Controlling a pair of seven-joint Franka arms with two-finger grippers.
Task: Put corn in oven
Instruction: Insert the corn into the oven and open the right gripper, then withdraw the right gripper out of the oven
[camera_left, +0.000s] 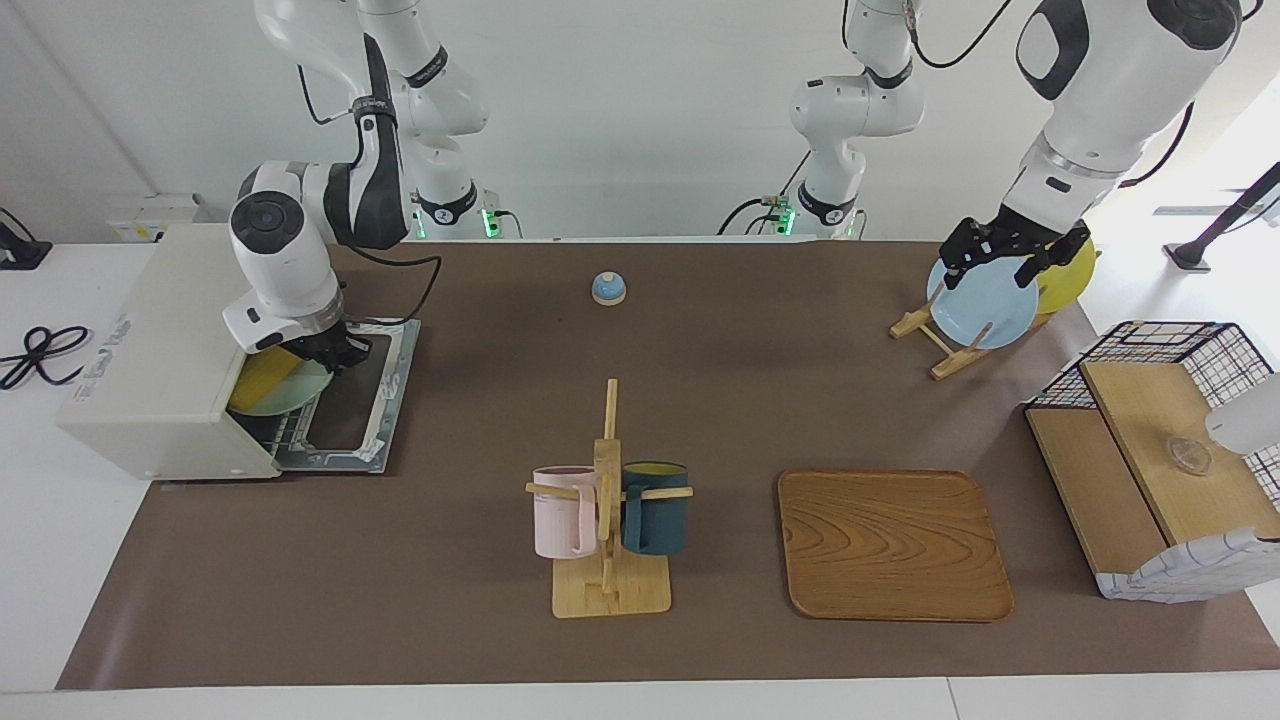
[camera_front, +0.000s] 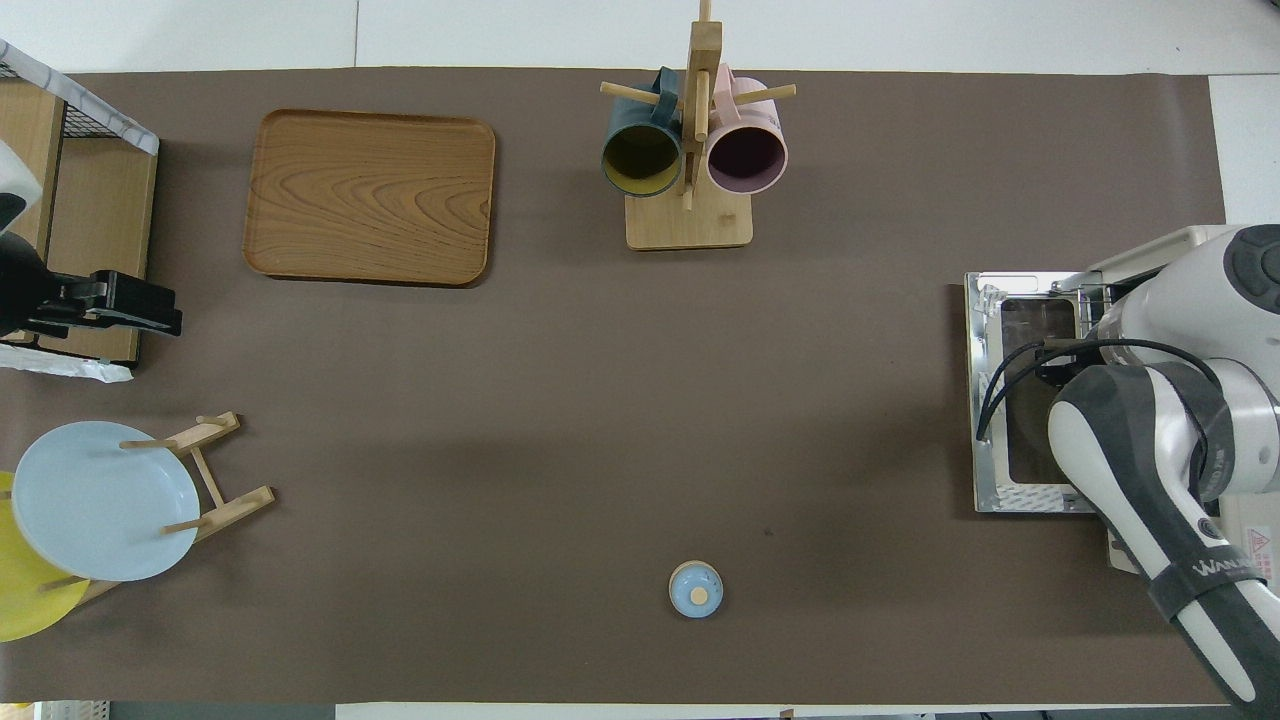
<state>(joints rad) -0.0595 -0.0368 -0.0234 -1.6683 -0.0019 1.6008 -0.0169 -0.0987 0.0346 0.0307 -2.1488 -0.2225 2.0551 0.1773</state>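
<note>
The cream-white oven (camera_left: 150, 340) stands at the right arm's end of the table, its glass door (camera_left: 352, 398) dropped open flat on the mat. The yellow corn (camera_left: 260, 375) lies on a pale green plate (camera_left: 297, 392) on the rack just inside the oven's mouth. My right gripper (camera_left: 328, 356) is at the oven's mouth, right by the corn's end; I cannot tell whether it touches the corn. In the overhead view the right arm hides the corn, and only the door (camera_front: 1030, 400) and part of the oven (camera_front: 1170, 250) show. My left gripper (camera_left: 1010, 258) waits open high above the table, near the plate rack.
A mug tree (camera_left: 606, 500) with a pink and a dark teal mug stands mid-table, a wooden tray (camera_left: 893, 545) beside it. A plate rack holds a blue plate (camera_left: 982, 305) and a yellow plate (camera_left: 1072, 275). A wire-and-wood basket (camera_left: 1150, 450) stands at the left arm's end. A small blue bell (camera_left: 608, 288) sits near the robots.
</note>
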